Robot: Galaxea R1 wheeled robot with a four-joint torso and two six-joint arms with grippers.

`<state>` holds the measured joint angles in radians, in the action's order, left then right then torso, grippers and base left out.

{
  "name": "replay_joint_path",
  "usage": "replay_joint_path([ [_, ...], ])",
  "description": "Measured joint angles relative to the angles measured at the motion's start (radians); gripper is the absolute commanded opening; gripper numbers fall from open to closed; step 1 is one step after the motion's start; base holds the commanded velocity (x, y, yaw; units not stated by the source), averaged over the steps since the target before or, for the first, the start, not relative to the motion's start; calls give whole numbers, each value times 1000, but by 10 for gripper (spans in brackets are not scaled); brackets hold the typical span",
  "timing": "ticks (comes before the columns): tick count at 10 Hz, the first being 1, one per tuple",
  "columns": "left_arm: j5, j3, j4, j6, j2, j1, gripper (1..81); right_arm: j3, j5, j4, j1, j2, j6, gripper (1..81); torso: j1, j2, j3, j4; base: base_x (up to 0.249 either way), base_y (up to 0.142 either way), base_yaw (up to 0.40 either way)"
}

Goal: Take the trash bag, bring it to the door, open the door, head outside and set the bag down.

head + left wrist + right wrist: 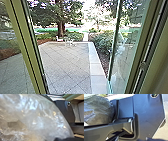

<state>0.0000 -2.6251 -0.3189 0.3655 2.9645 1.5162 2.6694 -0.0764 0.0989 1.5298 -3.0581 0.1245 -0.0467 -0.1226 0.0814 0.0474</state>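
Note:
Clear, crinkled plastic of the trash bag (37, 119) bulges close in front of the left wrist camera, with light glinting off its folds. In the right wrist view the trash bag (99, 111) appears as a dark, glossy bulge, beyond the robot's jointed bar. The door (32, 50) has a yellow-green frame on the left of the head view, and between it and the glass on the right a doorway gives onto the paved yard (67, 65). How the grippers stand cannot be made out.
A glass pane (125, 50) and a frame post (147, 47) stand at the right. A pale stone strip (96, 67) runs along the paving beside green bushes (102, 43). Light-coloured outdoor furniture (69, 42) and a tree trunk (61, 28) are farther out.

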Motion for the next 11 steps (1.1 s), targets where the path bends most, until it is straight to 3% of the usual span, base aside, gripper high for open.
replay_joint_path([
  [11,0,0,0,0,0,0,10,1,-1,2,9,0,-1,811,2,-1,0,0,84,0,0],
])
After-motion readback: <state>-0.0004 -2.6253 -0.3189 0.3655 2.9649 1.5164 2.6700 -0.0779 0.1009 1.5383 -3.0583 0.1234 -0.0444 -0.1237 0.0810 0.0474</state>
